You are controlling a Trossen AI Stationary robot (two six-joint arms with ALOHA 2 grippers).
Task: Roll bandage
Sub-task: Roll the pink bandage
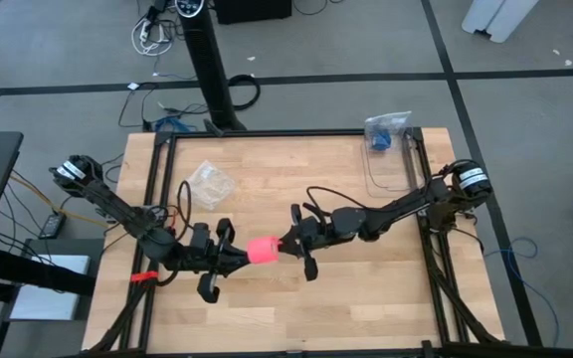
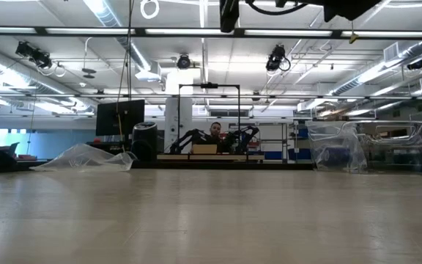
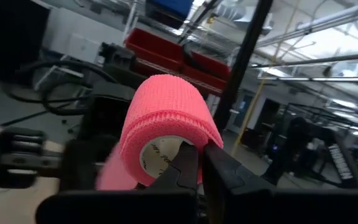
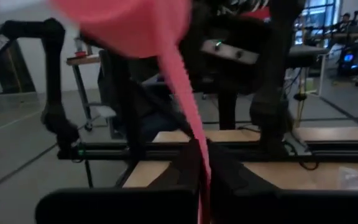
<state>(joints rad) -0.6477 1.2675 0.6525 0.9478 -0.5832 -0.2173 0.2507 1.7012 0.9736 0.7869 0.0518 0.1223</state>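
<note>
Mid-air rolling, both claws on bandage (image 1: 264,250).
I'm clamping roll w/ left gripper (image 1: 229,256); right gripper (image 1: 298,242), closed, tensioning tail beside it.

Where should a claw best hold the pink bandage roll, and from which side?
Judging from the roll's pose, grip the open rim at its hollow core, coming along its axis, as the left claw does; the right claw pinches the loose strip.

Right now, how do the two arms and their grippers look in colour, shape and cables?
Both arms are dark and slim with jointed segments. The left gripper and right gripper have two black fingers each. Thin black cables loop along the arms; red tape marks the frame rail near the left arm.
</note>
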